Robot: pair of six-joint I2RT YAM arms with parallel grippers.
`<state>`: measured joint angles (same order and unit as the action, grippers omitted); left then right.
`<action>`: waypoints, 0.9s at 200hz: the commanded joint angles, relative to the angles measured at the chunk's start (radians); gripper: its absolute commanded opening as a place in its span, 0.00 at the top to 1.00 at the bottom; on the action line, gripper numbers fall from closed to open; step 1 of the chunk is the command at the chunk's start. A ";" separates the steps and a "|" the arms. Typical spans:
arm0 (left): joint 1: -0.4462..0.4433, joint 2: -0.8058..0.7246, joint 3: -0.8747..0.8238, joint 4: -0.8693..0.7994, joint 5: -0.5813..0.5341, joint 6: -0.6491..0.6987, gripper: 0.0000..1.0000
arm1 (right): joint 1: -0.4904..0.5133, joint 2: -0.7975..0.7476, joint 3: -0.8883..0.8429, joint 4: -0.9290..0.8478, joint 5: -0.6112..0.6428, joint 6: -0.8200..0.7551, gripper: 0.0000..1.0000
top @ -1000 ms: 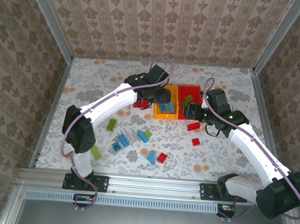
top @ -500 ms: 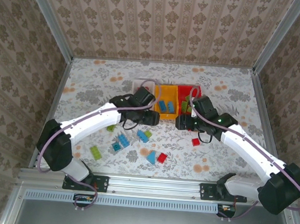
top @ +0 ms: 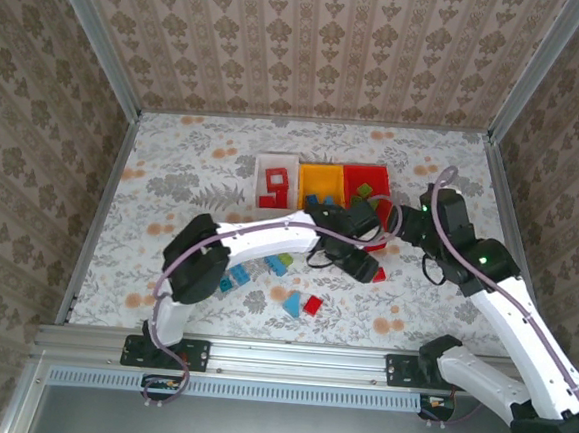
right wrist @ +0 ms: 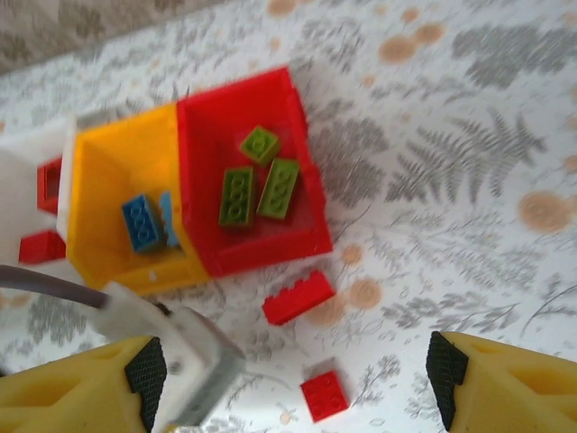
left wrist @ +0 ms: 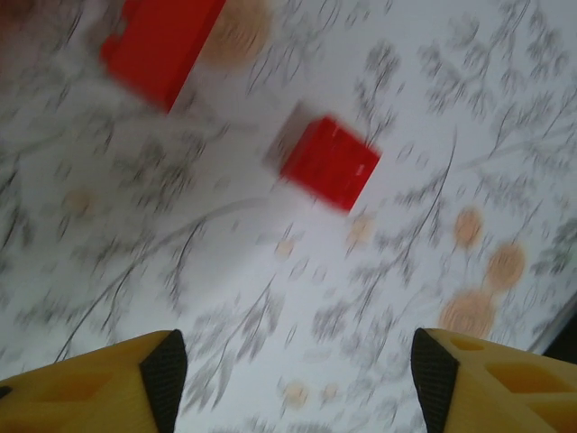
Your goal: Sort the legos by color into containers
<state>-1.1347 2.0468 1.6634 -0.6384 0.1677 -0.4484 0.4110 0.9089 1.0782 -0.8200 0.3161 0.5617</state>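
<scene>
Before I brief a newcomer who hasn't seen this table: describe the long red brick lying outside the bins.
On the flowered table, find the red bin holding green bricks. The long red brick lies just outside its near wall; it is longer than the small square red brick nearby.

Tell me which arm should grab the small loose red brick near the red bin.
Left, probably: the left tool, open, hangs close over the small red brick, centred in its view. The right tool looks farther off.
</scene>
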 commanded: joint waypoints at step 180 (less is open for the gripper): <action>-0.094 0.366 0.364 -0.092 -0.173 0.149 0.26 | -0.007 -0.137 0.052 -0.102 0.076 -0.033 0.15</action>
<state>-1.2118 2.3833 2.0090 -0.7212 -0.0265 -0.4038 0.4019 0.7784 1.1305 -0.9104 0.4225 0.5465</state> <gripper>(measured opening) 0.752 0.852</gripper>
